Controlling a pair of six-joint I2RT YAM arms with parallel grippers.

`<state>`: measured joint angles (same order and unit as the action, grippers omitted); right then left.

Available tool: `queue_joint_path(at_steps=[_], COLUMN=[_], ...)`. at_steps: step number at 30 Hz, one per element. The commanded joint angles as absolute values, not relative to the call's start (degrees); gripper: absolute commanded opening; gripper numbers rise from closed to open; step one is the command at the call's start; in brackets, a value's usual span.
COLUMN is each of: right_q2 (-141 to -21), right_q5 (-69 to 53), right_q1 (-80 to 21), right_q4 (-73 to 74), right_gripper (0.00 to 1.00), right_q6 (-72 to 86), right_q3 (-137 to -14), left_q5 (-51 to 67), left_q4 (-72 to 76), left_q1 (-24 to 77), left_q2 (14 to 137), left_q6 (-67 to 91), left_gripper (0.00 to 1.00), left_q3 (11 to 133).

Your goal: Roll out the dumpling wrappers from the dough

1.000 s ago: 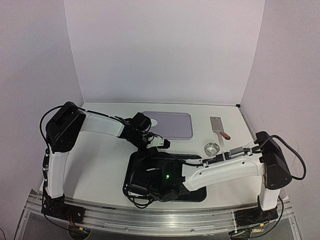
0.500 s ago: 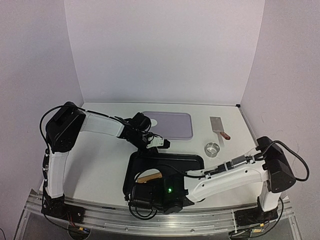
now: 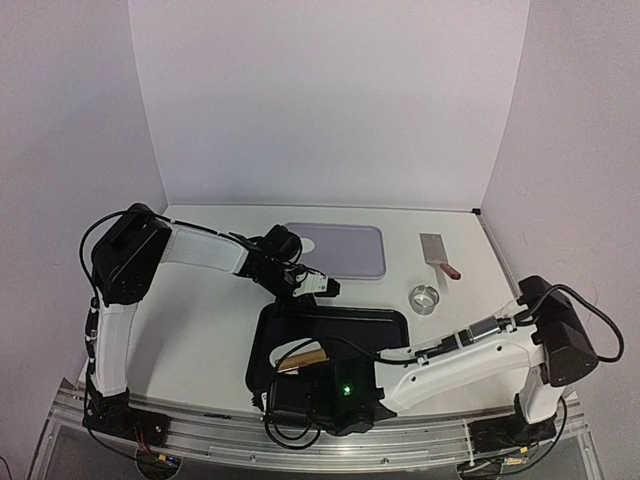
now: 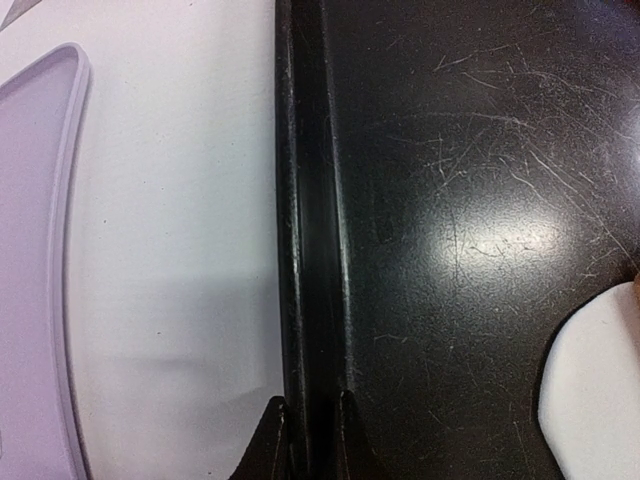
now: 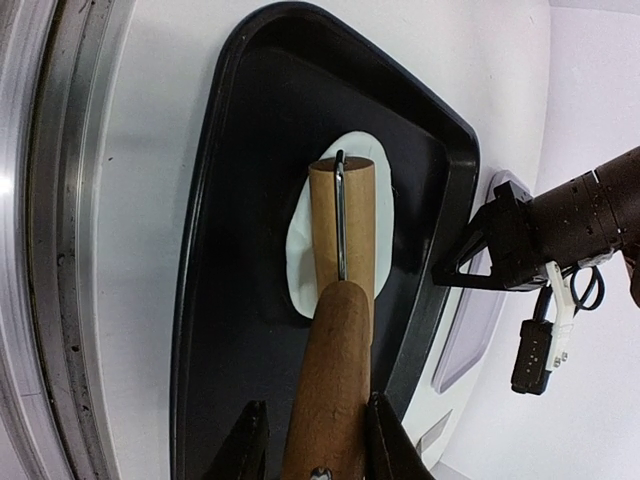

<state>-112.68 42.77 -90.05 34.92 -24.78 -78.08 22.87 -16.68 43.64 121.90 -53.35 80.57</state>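
Observation:
A flat white sheet of dough (image 5: 300,250) lies in the black tray (image 5: 220,200). Over it rests a wooden rolling pin (image 5: 342,215), and my right gripper (image 5: 315,445) is shut on its brown handle. From above, the pin (image 3: 300,357) and dough (image 3: 287,349) show at the tray's near left, just ahead of the right gripper (image 3: 322,364). My left gripper (image 4: 310,440) is shut on the tray's far rim (image 4: 308,250); from above it (image 3: 322,286) sits at the tray's far edge. A faint pale round shape (image 3: 303,243), perhaps a dumpling wrapper, lies on the lilac board's left end.
The lilac board (image 3: 345,250) lies behind the tray. A small steel ring (image 3: 425,298) and a metal scraper (image 3: 437,255) with a red handle sit on the white table at the right. The table's metal front rail (image 5: 40,240) runs close to the tray.
My right arm has drawn back toward the near edge with the rolling pin, uncovering the pin and the white dough in the tray. The left arm has not moved.

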Motion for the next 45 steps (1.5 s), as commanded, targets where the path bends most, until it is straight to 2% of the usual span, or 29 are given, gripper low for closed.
queue_joint_path(at_steps=[1, 12, 27, 32, 38, 45], right_q2=[-119.6, -119.1, -117.3, -108.4, -98.3, -86.2], right_q5=[11.3, 17.1, 23.2, 30.8, 42.5, 47.5], right_q1=[-92.6, -96.4, -99.1, -96.2, -87.4, -77.5], right_q4=[49.6, 52.5, 54.3, 55.7, 60.8, 62.3], right_gripper=[0.00, 0.00, 0.00, 0.00, 0.00, 0.00], right_q6=[-20.8, -14.7, -9.5, -5.4, -4.1, -3.3], right_q3=[-71.8, -70.8, -69.6, -71.2, -76.5, -77.1], left_q5=[17.8, 17.7, 17.4, 17.6, 17.9, 18.5], left_q4=[-18.8, -19.8, -19.2, -20.9, -22.5, -23.0], left_q1=[42.1, 40.8, 41.5, 41.8, 42.0, 42.0], left_q2=[124.2, 126.4, 126.1, 125.2, 124.1, 121.9], left_q6=[-57.1, -56.8, -56.2, -55.6, -53.7, -52.3], left_gripper=[0.00, 0.00, 0.00, 0.00, 0.00, 0.00], left_q3=[82.0, 85.2, 83.0, 83.8, 83.1, 80.8])
